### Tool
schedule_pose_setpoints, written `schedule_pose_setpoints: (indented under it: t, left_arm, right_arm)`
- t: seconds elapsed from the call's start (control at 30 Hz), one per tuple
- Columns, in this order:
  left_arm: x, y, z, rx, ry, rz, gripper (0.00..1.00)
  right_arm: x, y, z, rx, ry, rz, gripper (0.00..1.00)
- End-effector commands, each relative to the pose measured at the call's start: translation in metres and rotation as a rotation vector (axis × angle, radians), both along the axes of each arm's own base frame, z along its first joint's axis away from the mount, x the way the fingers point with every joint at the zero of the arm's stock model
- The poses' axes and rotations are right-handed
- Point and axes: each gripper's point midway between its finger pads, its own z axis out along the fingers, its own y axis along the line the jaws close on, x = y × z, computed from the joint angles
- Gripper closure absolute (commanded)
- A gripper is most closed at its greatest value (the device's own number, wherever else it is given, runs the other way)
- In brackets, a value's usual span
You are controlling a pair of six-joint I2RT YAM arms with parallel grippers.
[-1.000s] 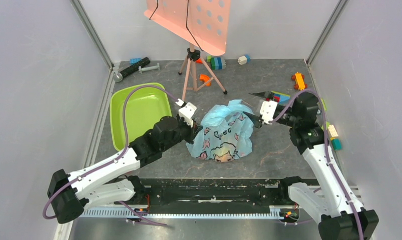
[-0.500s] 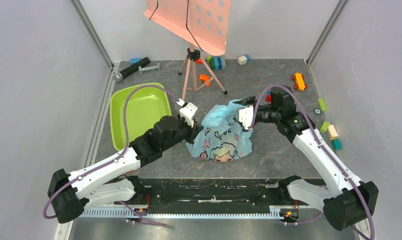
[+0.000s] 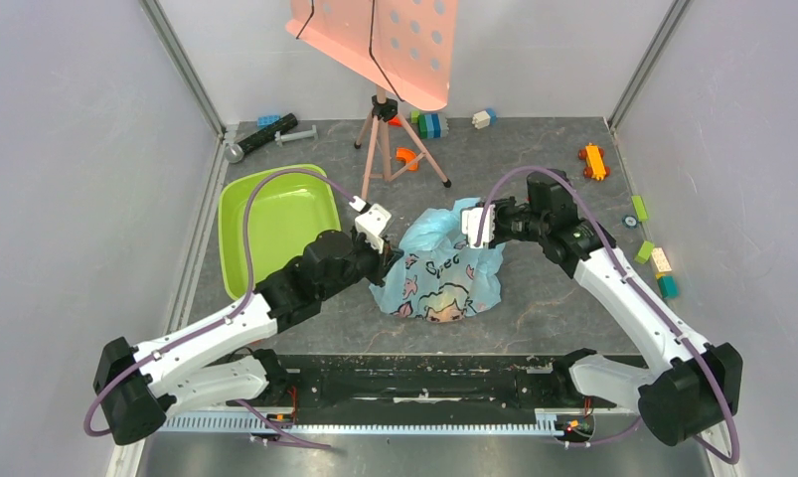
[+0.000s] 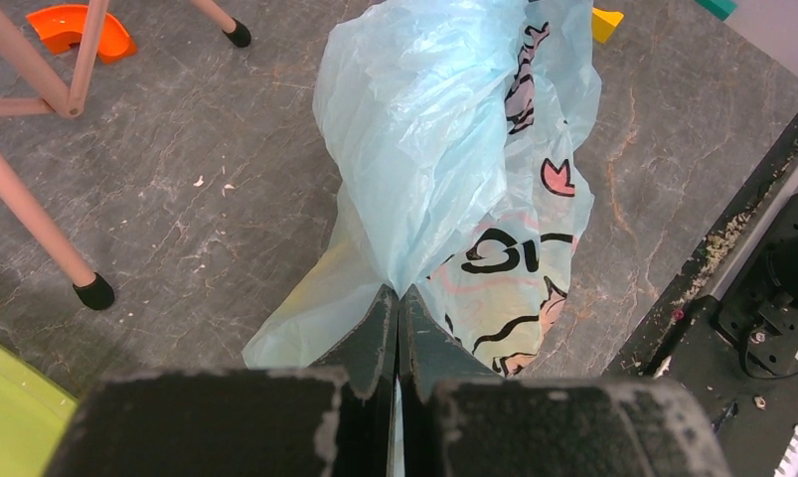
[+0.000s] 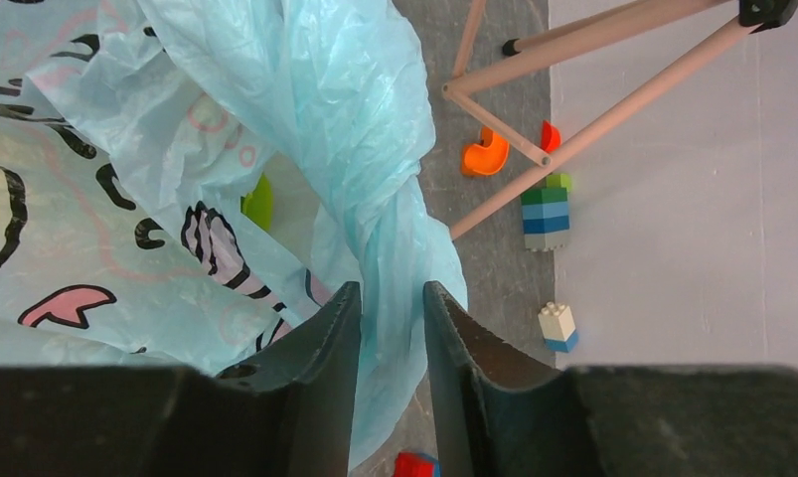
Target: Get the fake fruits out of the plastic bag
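Left jaws: the left gripper [image 4: 399, 293] is clenched. Its two fingers meet, with a thin fold of the plastic bag [image 4: 444, 149] nipped between the tips.
Right jaws: the right gripper [image 5: 392, 290] has its fingers part way apart, and a twisted strand of the bag runs down into the gap. The film touches both inner faces. Whether it is being squeezed cannot be told.
Bag position: it sits on the grey table [image 3: 554, 298] between the two sets of jaws. It rises as a crumpled heap straight ahead of the left jaws and spreads ahead and to the left of the right jaws. Its printed side shows black lettering and pink figures.
Contents: of the fake fruits, one green rounded patch [image 5: 259, 202] shows among the folds, ahead of and left of the right jaws. A yellowish tint shows through the film just left of the left jaws. The film masks the rest.
Tub: the lime-green tub [image 3: 275, 224] lies to the left of the left jaws, apart from the bag.
Stand: the pink tripod legs [image 5: 573, 75] stand ahead of and right of the right jaws.
Loose pieces: an orange curved piece [image 5: 486, 154] and a green-and-blue brick stack [image 5: 545, 211] lie by the tripod's feet. A white-and-blue brick [image 5: 558, 326] lies right of the right jaws.
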Motion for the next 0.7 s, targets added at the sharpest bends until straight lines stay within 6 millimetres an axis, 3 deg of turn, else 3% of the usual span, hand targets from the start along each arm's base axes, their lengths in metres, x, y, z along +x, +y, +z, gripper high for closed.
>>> schedule_pose_setpoints:
  t: [0.0, 0.17, 0.33, 0.53, 0.67]
  left_arm:
    - [0.004, 0.001, 0.031, -0.048, -0.087, -0.002, 0.98]
    - [0.008, 0.007, 0.034, -0.054, -0.097, 0.036, 0.98]
    - [0.014, 0.022, 0.036, -0.077, -0.097, 0.127, 0.97]
    - [0.016, 0.042, 0.03, -0.114, -0.077, 0.216, 0.95]
    - [0.014, 0.05, 0.025, -0.133, -0.063, 0.24, 0.92]
  right_arm:
    - [0.008, -0.002, 0.014, 0.002, -0.03, -0.039, 0.72]
    - [0.009, -0.004, 0.022, 0.062, -0.015, -0.097, 1.0]
    - [0.019, -0.019, 0.035, 0.28, 0.031, -0.345, 1.0]
    - [0.034, -0.057, 0.054, 0.652, 0.095, -0.723, 1.0]
    - [0.031, -0.054, 0.054, 0.815, 0.238, -0.792, 1.0]
